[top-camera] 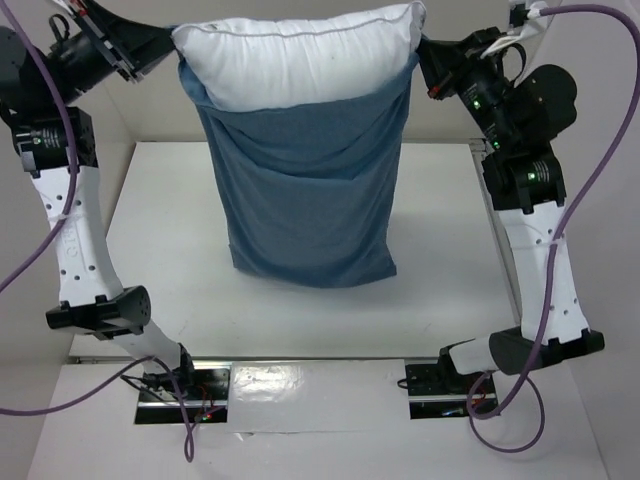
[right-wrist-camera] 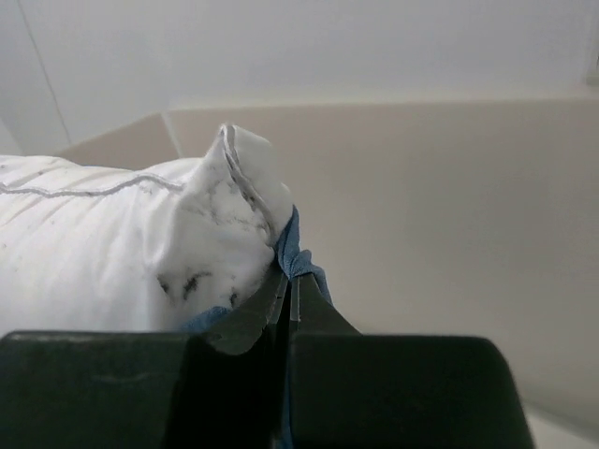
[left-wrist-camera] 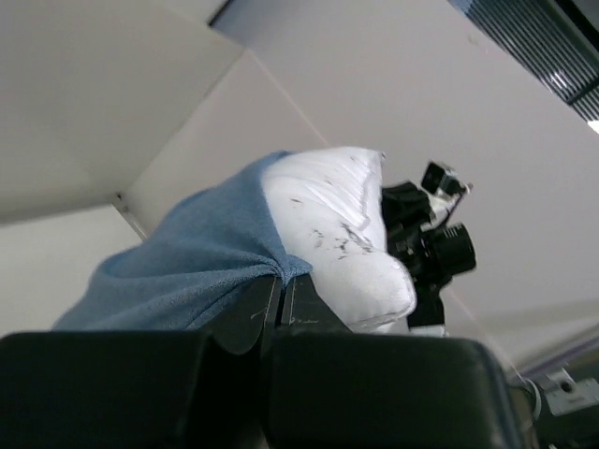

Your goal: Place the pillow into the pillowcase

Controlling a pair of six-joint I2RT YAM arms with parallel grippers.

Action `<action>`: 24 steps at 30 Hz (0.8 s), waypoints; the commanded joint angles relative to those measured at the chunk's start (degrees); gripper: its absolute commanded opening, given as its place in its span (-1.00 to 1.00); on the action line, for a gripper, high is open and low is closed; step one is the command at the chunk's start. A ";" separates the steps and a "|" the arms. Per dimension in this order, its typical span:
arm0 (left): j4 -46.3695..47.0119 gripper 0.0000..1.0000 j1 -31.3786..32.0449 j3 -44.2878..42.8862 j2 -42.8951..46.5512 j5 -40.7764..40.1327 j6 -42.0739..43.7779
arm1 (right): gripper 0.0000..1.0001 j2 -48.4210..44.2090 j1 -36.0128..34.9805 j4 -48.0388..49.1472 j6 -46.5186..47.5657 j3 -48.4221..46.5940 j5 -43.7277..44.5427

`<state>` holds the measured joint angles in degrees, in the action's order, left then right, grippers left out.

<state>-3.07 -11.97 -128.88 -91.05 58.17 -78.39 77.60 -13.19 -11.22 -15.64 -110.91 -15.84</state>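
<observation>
Most of pillow (top-camera: pixel 300 60) hidden inside pillowcase (top-camera: pixel 310 200)

Left arm (top-camera: pixel 75 235) & right arm (top-camera: pixel 540 265): long white shells w/ rows of small round holes, black housings at joints. Purple cable (top-camera: pixel 187 435) alongside left arm; second purple cable (top-camera: pixel 590 10) alongside right, plus thin red/black wires near bases. Green LEDs (top-camera: pixel 478 101) lit on black upper right segs. Black base blocks on shiny metal plates (top-camera: pixel 215 388) at near edge. Left gripper (left-wrist-camera: pixel 281 297) & right gripper (right-wrist-camera: pixel 286 292): matte black, boxy body, slim tapered fingers, light scuffs.
</observation>
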 commanded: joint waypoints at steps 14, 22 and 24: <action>18.00 -1.00 -5.87 12.23 7.91 -5.51 -7.99 | -1.00 -4.94 3.52 8.94 -0.80 -0.16 4.06; 41.89 -1.00 -22.22 1.15 3.76 -7.37 -37.53 | -1.00 -8.26 4.14 10.80 5.17 -6.97 12.83; 37.82 -1.00 -20.47 6.79 5.96 -6.15 -30.92 | -1.00 -7.74 3.53 6.42 6.76 -3.19 14.51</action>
<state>25.65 -29.34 -124.95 -88.01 61.12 -105.32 73.95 -12.64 -9.58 -14.90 -115.61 -18.26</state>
